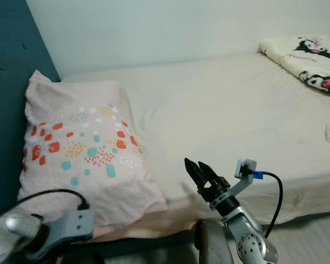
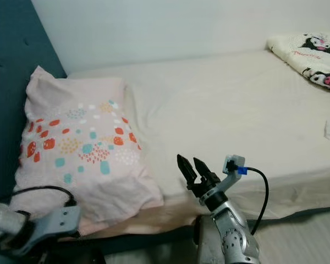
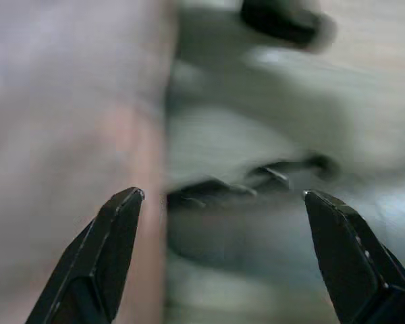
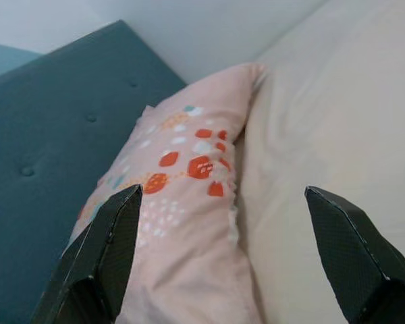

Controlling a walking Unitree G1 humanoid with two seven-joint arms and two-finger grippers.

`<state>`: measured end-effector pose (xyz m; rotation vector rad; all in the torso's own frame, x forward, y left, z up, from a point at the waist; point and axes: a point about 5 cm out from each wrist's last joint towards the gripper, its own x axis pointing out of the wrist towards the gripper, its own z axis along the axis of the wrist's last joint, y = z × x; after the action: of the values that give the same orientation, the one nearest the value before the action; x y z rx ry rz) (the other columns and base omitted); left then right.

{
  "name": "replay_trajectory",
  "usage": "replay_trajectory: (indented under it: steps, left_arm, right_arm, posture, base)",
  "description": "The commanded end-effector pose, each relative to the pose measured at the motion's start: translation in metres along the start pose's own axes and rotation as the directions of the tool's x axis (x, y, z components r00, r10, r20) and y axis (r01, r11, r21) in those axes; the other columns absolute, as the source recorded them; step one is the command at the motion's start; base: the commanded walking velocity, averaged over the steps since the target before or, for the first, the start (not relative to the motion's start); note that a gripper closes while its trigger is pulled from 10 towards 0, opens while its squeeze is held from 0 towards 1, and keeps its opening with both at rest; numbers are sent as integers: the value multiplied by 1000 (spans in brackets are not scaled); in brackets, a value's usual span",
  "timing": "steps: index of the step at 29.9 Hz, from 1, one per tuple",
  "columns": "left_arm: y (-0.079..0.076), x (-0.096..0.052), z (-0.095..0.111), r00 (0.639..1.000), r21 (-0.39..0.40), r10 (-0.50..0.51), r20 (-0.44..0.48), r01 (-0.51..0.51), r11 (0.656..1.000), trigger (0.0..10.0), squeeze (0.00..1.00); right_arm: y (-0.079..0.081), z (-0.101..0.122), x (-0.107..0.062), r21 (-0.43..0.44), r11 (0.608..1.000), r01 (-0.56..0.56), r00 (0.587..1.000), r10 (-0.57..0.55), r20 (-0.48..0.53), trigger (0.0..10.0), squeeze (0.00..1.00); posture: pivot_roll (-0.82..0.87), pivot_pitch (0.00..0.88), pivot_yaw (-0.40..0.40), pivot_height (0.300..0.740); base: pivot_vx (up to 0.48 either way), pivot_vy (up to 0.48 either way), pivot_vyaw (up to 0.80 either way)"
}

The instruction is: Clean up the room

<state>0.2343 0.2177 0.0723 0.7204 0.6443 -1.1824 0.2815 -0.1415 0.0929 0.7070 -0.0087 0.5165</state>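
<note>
Soft pink spotted pillow (image 1: 82, 159), rumpled.

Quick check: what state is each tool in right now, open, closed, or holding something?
Left tool: open, holding nothing, low beside the pillow.
Right tool: open, holding nothing, raised at the edge of the bed.

Soft, even indoor light fills both head views, with no glare and only faint shadows in the folds of the pillow (image 1: 82, 148) and under the mattress edge. The picture is slightly grainy but mostly sharp. The left arm (image 1: 38, 231) at the lower corner is out of focus. The left wrist view is dim and heavily smeared by blur. The right wrist view is bright and clear, with the 2 near fingertips (image 4: 101, 250) slightly soft.
</note>
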Motion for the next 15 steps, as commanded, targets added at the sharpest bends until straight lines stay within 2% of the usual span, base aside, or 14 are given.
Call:
replay_trajectory:
  steps: [1, 2, 4, 5, 8, 9, 10, 12, 15]
  left_arm:
    - [12, 12, -9, 986, 16, 156, -54, -155, 988, 10000, 0]
    - [22, 18, -11, 964, 43, 258, -68, -255, 966, 10000, 0]
    - [40, 21, -16, 894, 85, 434, -109, -427, 900, 10000, 0]
    - [40, 21, -16, 894, 85, 434, -109, -427, 900, 10000, 0]
    - [57, 7, -25, 790, 230, 581, -196, -539, 810, 10000, 0]
    - [57, 7, -25, 790, 230, 581, -196, -539, 810, 10000, 0]
    - [65, -2, -27, 744, 278, 632, -218, -573, 771, 10000, 0]
    - [75, -14, -29, 688, 327, 684, -243, -606, 725, 10000, 0]
    - [78, -20, -31, 670, 367, 694, -264, -595, 715, 10000, 0]
  right_arm:
    - [-1, -5, 0, 7, 1000, 8, 1000, -8, -18, 10000, 0]
    - [-1, -5, 0, 6, 1000, 7, 1000, -7, -19, 10000, 0]
    - [-1, -5, 0, 3, 1000, 6, 1000, -6, -23, 10000, 0]
    - [-1, -5, 0, 3, 1000, 6, 1000, -6, -23, 10000, 0]
    - [-2, -4, -1, -1, 1000, 11, 1000, -11, -22, 10000, 0]
    - [-2, -4, -1, -1, 1000, 11, 1000, -11, -22, 10000, 0]
    - [-3, -3, -2, -2, 1000, 12, 1000, -13, -21, 10000, 0]
    - [-3, -3, -2, -2, 1000, 15, 1000, -15, -19, 10000, 0]
    - [-3, -4, -3, -2, 1000, 16, 1000, -16, -19, 10000, 0]
  posture:
    - [-117, 77, 21, 300]
    - [-118, 77, 20, 300]
    - [-120, 75, 21, 300]
    - [-120, 75, 21, 300]
    - [-127, 73, 25, 300]
    - [-127, 73, 25, 300]
    - [-128, 72, 26, 300]
    - [-127, 74, 26, 300]
    - [-129, 76, 28, 300]
  base:
    - [0, 0, 0]
    - [0, 0, 0]
    - [0, 0, 0]
    - [0, 0, 0]
    - [0, 0, 0]
    - [0, 0, 0]
    - [0, 0, 0]
    - [0, 0, 0]
    - [0, 0, 0]
